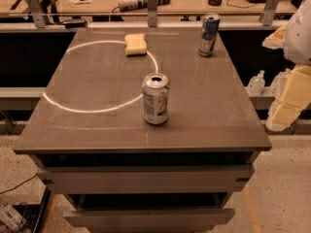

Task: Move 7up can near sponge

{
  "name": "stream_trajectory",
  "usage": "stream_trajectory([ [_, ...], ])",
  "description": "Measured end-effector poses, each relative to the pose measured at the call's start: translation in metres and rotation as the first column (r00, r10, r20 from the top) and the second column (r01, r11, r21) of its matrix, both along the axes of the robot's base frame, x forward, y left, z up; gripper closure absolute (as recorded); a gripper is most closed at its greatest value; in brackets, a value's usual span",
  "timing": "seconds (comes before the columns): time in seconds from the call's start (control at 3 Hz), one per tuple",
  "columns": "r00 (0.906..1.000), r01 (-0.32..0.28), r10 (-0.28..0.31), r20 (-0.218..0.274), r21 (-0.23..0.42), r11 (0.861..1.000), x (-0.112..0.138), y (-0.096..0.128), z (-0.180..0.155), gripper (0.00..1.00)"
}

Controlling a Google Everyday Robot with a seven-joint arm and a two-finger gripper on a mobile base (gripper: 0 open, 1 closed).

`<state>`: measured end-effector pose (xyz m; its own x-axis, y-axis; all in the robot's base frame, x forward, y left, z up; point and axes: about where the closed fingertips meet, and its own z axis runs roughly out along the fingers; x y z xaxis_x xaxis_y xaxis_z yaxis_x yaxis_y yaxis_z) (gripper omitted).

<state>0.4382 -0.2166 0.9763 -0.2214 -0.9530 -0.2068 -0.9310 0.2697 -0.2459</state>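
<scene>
The 7up can (155, 99) stands upright on the grey table, near the middle and towards the front, with its top opened. The pale-yellow sponge (135, 44) lies flat at the back of the table, left of centre and well apart from the can. My gripper (281, 76) hangs off the table's right side, level with the can and away from it. Its two pale fingers (290, 98) stand apart with nothing between them.
A taller, slimmer blue-and-silver can (209, 35) stands at the back right of the table (87, 125). A white ring of reflected light lies across the left half. A small clear bottle (256, 83) sits on a ledge to the right. A cluttered desk runs behind.
</scene>
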Motion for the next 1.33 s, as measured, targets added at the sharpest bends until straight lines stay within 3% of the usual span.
stream_trajectory([
  [0.33,1.0000,0.000,0.000,0.000,0.000,1.000,0.000,0.000,0.000,0.00],
  [0.67,0.9997,0.010,-0.012,0.022,0.071,0.997,0.000,0.010,0.003,0.00],
  [1.0,0.9973,0.033,-0.048,0.056,0.234,0.972,0.009,0.040,0.008,0.00],
  [1.33,0.9968,0.035,-0.059,0.055,0.360,0.932,0.022,0.077,0.005,0.00],
])
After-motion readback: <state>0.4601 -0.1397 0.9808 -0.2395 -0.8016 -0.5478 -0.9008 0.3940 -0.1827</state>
